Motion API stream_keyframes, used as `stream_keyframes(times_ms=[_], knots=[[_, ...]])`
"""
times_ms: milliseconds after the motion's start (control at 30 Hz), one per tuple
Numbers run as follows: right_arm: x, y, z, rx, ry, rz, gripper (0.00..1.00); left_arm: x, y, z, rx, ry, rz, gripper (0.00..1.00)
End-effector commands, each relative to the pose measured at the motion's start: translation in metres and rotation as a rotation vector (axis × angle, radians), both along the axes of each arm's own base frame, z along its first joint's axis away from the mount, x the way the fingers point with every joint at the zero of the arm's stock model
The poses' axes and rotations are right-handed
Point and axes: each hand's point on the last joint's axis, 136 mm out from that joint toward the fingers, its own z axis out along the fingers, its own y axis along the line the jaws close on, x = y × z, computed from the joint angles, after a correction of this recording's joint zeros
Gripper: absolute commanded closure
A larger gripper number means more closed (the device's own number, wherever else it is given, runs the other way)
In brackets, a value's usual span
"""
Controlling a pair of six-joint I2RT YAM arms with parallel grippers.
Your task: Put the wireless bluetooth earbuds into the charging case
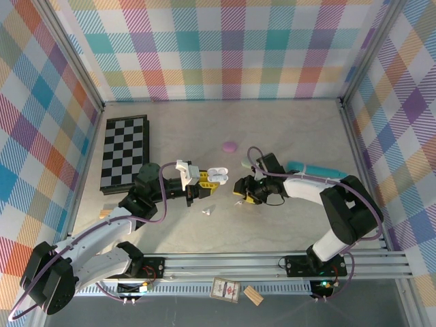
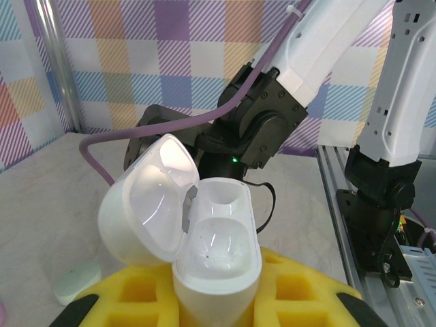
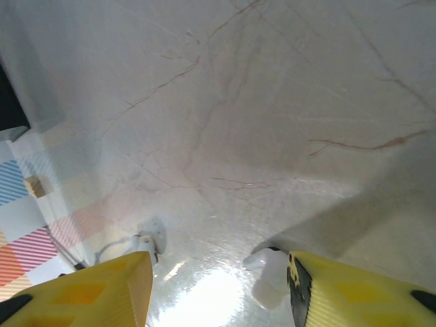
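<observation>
Lying on the table [image 3: 286, 102], one earbud [image 3: 267, 272] rests just inside one finger of the right claw [image 3: 218, 289]. A second earbud [image 3: 151, 240] lies just beyond the other finger. That claw hangs low over the table with its jaws partly apart and only bare surface between them, so it holds nothing.

The case [image 2: 219, 238] is off the table, clamped in the left claw [image 2: 216, 303]. The jaws are closed on its base, the lid is tipped back, and both sockets look empty. From above, the case is just left of the right claw. Farther back, a purple pebble [image 1: 229, 146] and a teal wand [image 1: 308, 167] lie well apart from the work.

The step in hand looks like the first pickup, since no earbud is seated yet. Next, the right claw would need to shift sideways until the nearer earbud sits centred between its fingers. It would then close gently, as so small and glossy a piece may slip or skitter away, and lift it across to an open socket.
</observation>
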Motion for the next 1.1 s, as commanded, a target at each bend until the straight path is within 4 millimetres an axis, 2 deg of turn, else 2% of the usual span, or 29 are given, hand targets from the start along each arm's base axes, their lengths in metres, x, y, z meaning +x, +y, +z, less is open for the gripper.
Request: stream_keyframes(times_ms=[0,200,433,633,900,1067], knots=[[-0.003,-0.009,0.0,-0.082,-0.01,0.021,0.45,-0.004,-0.001,0.011,-0.015,-0.046,-0.014,0.82],[-0.009,0.0,-0.005,-0.12,-0.007,0.064,0.48,-0.003,-0.003,0.01,-0.013,-0.041,-0.022,0.82],[-0.013,0.006,-0.022,-0.145,-0.001,0.115,0.47,-0.004,-0.002,0.011,-0.011,-0.037,-0.022,0.82],[-0.018,0.012,-0.022,-0.128,-0.01,0.15,0.48,-0.003,-0.002,0.01,-0.008,-0.04,-0.017,0.82],[-0.02,0.003,-0.031,-0.192,0.019,0.138,0.67,-0.001,-0.004,0.012,-0.008,-0.041,-0.023,0.82],[-0.019,-0.001,-0.028,-0.218,0.008,0.128,0.74,-0.001,-0.004,0.01,-0.003,-0.04,-0.023,0.82]])
